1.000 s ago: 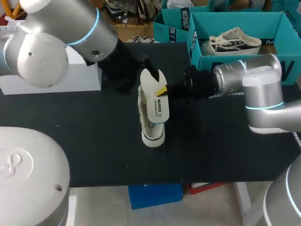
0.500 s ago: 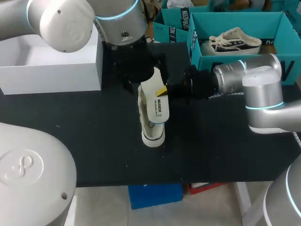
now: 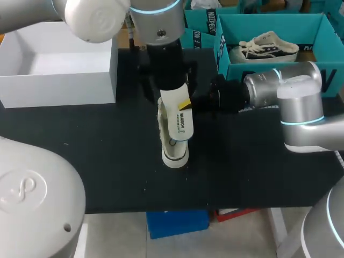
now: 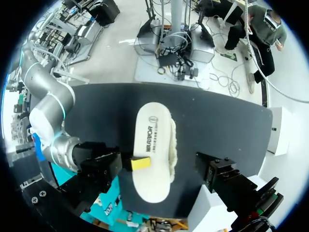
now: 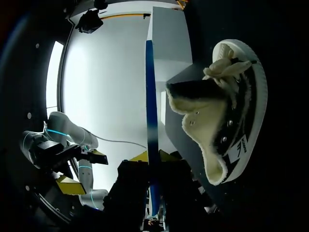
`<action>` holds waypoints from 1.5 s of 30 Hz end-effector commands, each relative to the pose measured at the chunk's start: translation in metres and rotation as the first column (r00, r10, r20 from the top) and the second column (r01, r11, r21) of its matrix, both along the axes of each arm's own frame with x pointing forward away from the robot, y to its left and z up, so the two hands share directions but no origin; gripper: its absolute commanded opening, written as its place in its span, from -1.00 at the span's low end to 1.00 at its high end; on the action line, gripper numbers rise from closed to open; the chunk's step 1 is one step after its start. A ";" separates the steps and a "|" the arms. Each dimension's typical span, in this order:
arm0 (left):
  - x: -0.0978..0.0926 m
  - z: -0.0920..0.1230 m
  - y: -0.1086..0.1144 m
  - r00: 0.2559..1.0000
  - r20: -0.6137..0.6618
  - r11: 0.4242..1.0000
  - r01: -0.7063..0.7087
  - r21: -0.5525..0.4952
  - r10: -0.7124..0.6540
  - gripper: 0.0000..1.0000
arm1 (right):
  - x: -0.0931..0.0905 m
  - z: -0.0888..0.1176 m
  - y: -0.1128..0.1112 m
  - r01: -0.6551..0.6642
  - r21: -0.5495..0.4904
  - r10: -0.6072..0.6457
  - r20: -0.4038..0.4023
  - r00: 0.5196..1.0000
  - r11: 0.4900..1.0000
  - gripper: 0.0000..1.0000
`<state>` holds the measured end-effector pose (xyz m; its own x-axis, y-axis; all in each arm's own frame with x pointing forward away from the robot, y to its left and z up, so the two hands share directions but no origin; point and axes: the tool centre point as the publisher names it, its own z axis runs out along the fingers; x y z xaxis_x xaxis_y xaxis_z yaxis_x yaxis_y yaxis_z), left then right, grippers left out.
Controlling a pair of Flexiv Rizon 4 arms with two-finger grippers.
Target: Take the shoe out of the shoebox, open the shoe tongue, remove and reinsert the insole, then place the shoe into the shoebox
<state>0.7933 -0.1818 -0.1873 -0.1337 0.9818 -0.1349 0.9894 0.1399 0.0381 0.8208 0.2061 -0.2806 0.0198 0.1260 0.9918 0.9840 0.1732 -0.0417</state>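
Cream insole [image 3: 180,121] | right end effector [image 3: 185,103] clamps its edge | shoe [image 3: 174,157] mid-table [image 3: 97,150]

In the head view my left arm [image 3: 164,59] covers the insole's [image 3: 181,122] far end, the insole hides most of the shoe [image 3: 174,157], and only one of my right gripper's two fingertips shows.

insole [image 4: 152,145]: smooth, matt, foam-like | shoe lining [image 5: 212,130]: rough cream fleece | shoe upper [image 5: 236,118]: black cloth | sole rim [image 5: 241,50]: smooth white rubber | table top [image 3: 97,161]: matt black | teal shoebox [image 3: 269,24], white box [image 3: 97,80]: matt card | right arm shell [image 3: 301,97]: glossy grey
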 end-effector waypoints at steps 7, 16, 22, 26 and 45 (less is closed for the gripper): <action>0.005 -0.007 -0.009 0.999 -0.014 0.998 0.045 -0.054 -0.046 1.00 | 0.000 -0.001 0.001 0.002 -0.001 -0.002 0.001 1.000 1.000 -1.00; 0.007 -0.012 -0.019 0.996 -0.016 0.995 0.084 -0.056 -0.085 1.00 | 0.000 -0.001 0.001 0.002 -0.001 -0.002 0.001 1.000 1.000 -1.00; 0.019 -0.015 -0.023 0.995 -0.019 0.994 0.094 -0.052 -0.095 1.00 | 0.000 -0.001 0.001 0.002 -0.001 -0.002 0.001 1.000 1.000 -1.00; 0.032 -0.019 -0.023 0.996 -0.036 0.995 0.084 -0.057 -0.087 1.00 | 0.000 -0.001 0.001 0.002 -0.001 -0.002 0.001 1.000 1.000 -1.00; 0.111 -0.035 -0.014 0.999 -0.023 0.998 0.041 -0.038 -0.042 1.00 | 0.000 -0.001 0.001 0.002 -0.001 -0.002 0.001 1.000 1.000 -1.00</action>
<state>0.8926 -0.1924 -0.2171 -0.0964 0.9800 -0.1738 0.9944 0.1024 0.0262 0.8208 0.2061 -0.2806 0.0198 0.1260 0.9918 0.9840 0.1732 -0.0417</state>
